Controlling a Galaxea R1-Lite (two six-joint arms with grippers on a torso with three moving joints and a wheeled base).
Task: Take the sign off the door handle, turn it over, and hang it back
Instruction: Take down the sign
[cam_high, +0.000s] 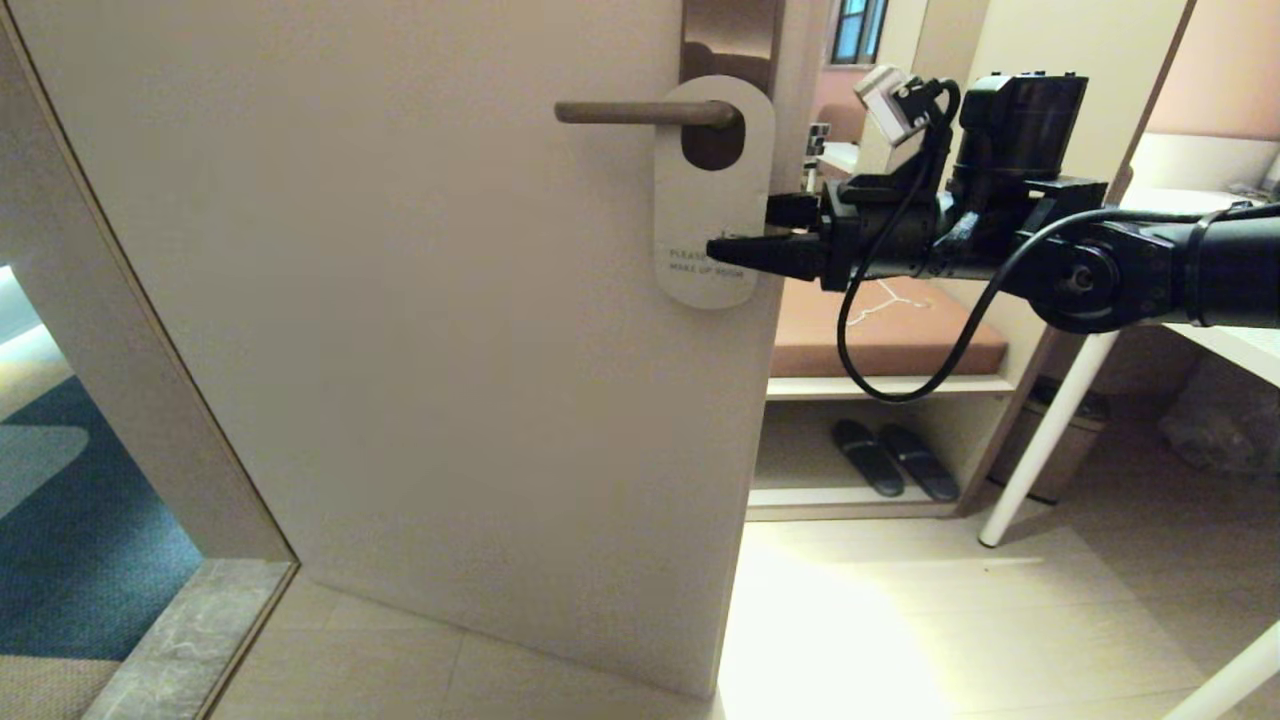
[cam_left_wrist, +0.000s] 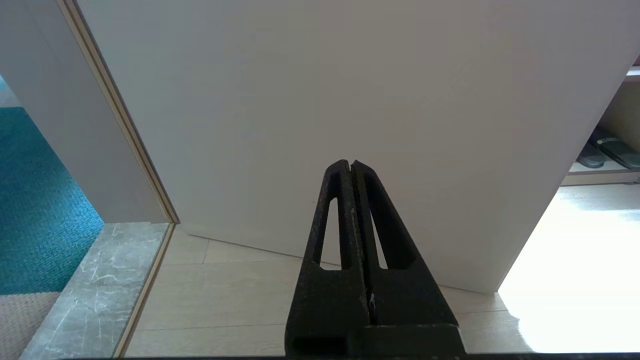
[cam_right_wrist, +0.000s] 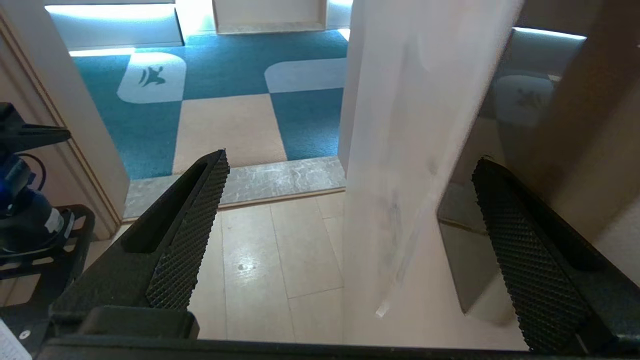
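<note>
head view, sign (cam_high: 712, 215) reading "please make up room"

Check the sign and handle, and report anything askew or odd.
Nothing stands out. The sign hangs straight from the door handle, off-white side out, undamaged. The right gripper straddles its edge, jaws open.
</note>
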